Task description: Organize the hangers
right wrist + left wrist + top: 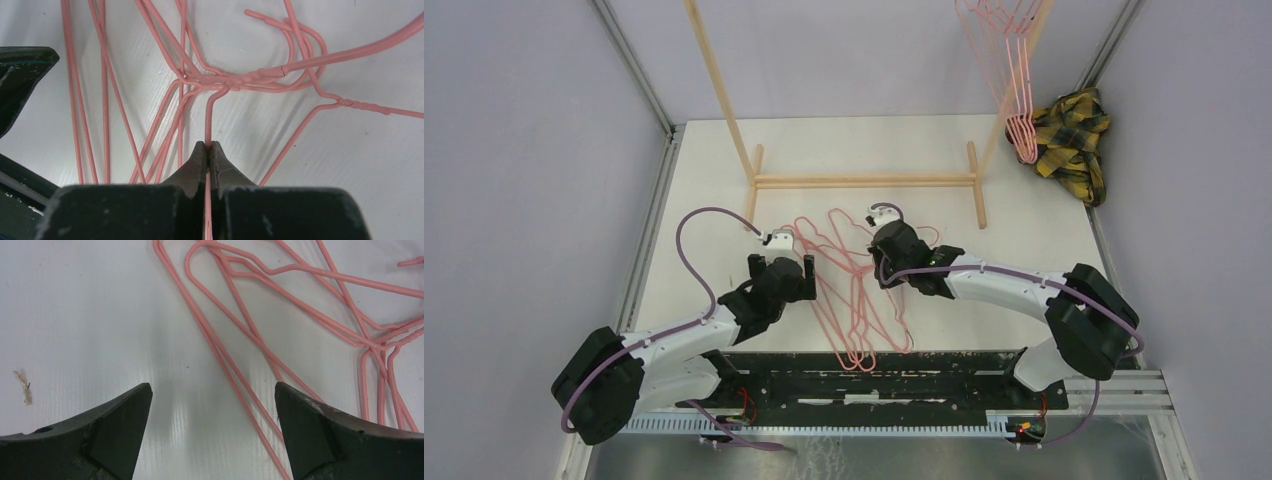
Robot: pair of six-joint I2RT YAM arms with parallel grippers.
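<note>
Loosely, thin pink hangers (240, 80) tangle; right claw (209, 146) pinches one, left claw (212, 390) gapes.

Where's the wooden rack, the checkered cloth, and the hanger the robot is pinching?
wooden rack (864, 181), top view, on its bottom crossbar.
checkered cloth (1070, 138), top view, on its crumpled middle.
pinched hanger (207, 122), right wrist view, on the wire below its twisted neck.

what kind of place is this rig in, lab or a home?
Most likely a lab test cell: plain grey walls box in a white table, left arm and right arm sit at its edge, and a wooden rack holds hangers.
</note>
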